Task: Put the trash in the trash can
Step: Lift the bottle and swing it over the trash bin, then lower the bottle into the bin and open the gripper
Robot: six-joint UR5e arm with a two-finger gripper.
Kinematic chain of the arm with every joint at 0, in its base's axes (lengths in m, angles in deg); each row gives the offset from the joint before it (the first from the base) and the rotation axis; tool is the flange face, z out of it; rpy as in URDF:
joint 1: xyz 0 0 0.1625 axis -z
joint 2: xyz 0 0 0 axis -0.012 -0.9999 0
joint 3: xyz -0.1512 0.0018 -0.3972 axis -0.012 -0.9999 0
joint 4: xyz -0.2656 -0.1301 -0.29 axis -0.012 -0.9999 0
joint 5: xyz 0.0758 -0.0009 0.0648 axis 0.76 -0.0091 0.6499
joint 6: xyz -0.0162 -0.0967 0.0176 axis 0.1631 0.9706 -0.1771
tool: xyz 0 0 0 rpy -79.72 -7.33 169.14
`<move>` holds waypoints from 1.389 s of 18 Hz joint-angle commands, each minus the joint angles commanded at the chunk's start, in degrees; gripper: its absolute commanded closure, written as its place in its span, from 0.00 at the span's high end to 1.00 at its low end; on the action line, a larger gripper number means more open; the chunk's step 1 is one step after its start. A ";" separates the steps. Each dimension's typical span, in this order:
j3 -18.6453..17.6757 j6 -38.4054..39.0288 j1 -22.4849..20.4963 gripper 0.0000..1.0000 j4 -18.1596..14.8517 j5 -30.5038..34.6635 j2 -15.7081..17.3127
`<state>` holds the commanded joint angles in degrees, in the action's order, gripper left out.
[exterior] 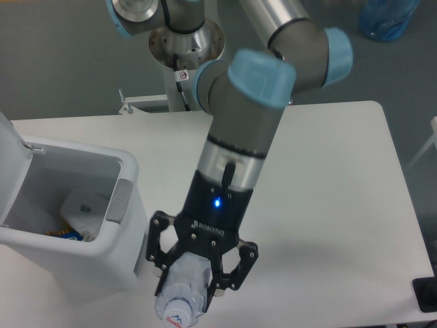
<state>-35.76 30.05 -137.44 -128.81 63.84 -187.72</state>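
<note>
My gripper (pixel 194 277) is shut on a clear plastic bottle (pixel 179 301) with a white cap end and a faint blue mark. The bottle is lifted well above the table and points toward the camera, at the lower middle of the view. The trash can (pixel 130 225) is a boxy white bin at the left with a grey panel (pixel 117 199) on its rim and its lid (pixel 12 140) standing open. Inside it lie a white wrapper-like piece (pixel 82 205) and some blue and orange scraps. The gripper hangs just right of the can's front corner.
The white table (pixel 341 205) stretches to the right, and its front edge runs along the bottom of the view. The arm's base column (pixel 186 61) stands behind the table. A blue bag (pixel 386 19) lies on the floor at the top right. A dark object (pixel 427 292) sits at the right edge.
</note>
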 joint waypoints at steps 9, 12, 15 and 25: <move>-2.53 7.40 7.46 0.66 0.79 -2.56 1.14; -6.93 7.40 8.87 0.66 1.05 -2.56 3.69; -9.92 7.40 10.02 0.66 1.23 -2.56 5.71; -21.16 -7.35 10.28 0.73 2.64 -2.38 10.72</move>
<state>-56.92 22.71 -127.16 -126.17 61.46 -177.01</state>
